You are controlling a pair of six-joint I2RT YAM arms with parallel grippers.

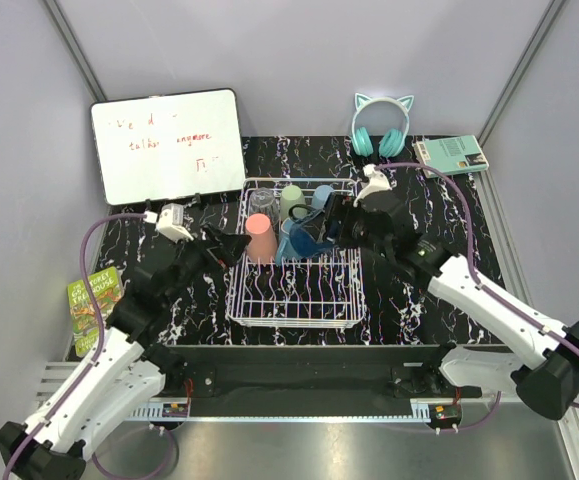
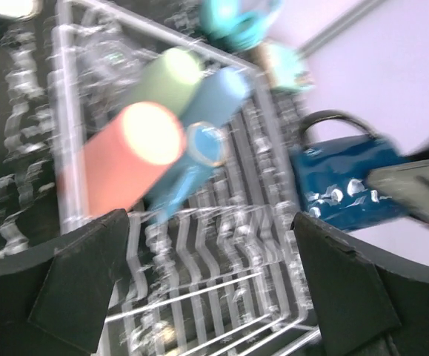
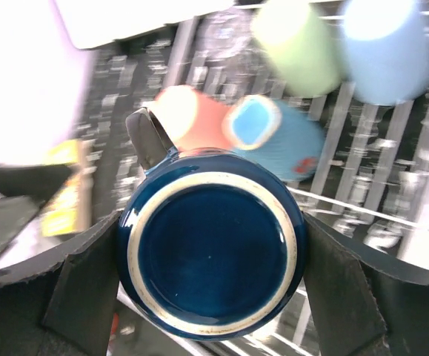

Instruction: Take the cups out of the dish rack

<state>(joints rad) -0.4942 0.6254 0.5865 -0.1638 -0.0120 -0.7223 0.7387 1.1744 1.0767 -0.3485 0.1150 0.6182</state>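
The white wire dish rack [image 1: 269,300] sits mid-table. In it stand a salmon-pink tumbler [image 1: 259,237], a sage-green tumbler [image 1: 291,203], a light-blue tumbler [image 1: 321,197], a clear glass [image 1: 262,203] and a teal mug [image 1: 291,247]. My right gripper [image 1: 319,232] is shut on the dark navy mug [image 3: 213,252], a finger on each side, its base facing the camera, over the rack. My left gripper [image 1: 234,245] is open and empty at the rack's left side, beside the pink tumbler [image 2: 125,159]. The navy mug [image 2: 347,182] also shows in the left wrist view.
A whiteboard [image 1: 167,145] leans at the back left. Teal cat-ear headphones [image 1: 380,125] and a teal box [image 1: 452,153] lie at the back right. A green book [image 1: 94,300] lies at the table's left edge.
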